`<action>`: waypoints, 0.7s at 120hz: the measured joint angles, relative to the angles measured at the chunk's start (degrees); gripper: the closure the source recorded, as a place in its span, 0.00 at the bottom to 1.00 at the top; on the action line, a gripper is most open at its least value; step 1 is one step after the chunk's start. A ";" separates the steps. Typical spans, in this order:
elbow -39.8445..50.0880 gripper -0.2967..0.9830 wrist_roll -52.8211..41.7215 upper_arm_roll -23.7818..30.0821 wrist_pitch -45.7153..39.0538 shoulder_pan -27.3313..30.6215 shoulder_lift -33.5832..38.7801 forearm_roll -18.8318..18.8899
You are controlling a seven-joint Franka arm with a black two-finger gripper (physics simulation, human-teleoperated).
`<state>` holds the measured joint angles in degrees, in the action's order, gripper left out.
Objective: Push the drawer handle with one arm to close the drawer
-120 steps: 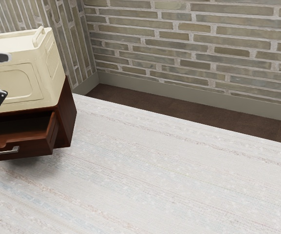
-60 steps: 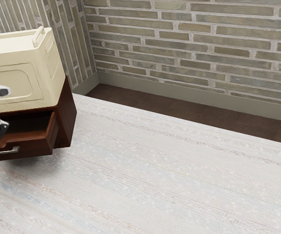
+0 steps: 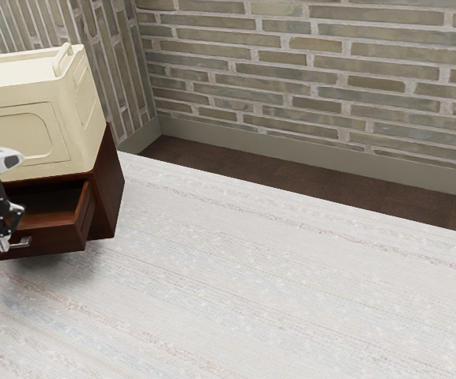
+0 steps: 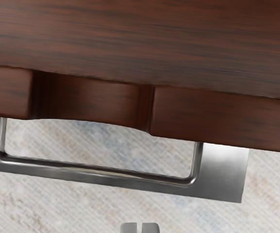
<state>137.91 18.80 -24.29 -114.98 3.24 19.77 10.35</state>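
At the exterior view's left edge, my gripper (image 3: 4, 245) points down at the front of the open drawer (image 3: 54, 238), overlapping its metal handle (image 3: 24, 242). The drawer stands out from the dark reddish-brown cabinet (image 3: 110, 189). In the wrist view, the tips of my gripper (image 4: 140, 227) are together with only a thin slit between them and hold nothing. They lie on the outer side of the silver handle (image 4: 101, 174), away from the drawer front (image 4: 217, 114) with its curved notch. Whether they touch the handle cannot be told.
A cream box-like container (image 3: 38, 134) with a raised rim sits on the cabinet. The pale patterned surface (image 3: 275, 284) spreads beside and below the drawer. Behind it are a dark strip of floor (image 3: 291, 193) and a brick wall (image 3: 307, 71).
My gripper has come down and a little toward the exterior view's right, from over the drawer to its handle. The drawer and cabinet have not visibly moved.
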 joint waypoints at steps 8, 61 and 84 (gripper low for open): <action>0.01 0.85 -0.06 -0.04 -1.28 0.01 -0.70 0.05; -0.21 0.84 -0.26 -2.60 -6.33 0.11 -4.19 2.05; -0.34 0.84 -0.09 -2.61 -11.09 -0.05 -5.62 2.16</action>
<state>137.57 18.71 -26.90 -126.07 3.19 14.15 12.51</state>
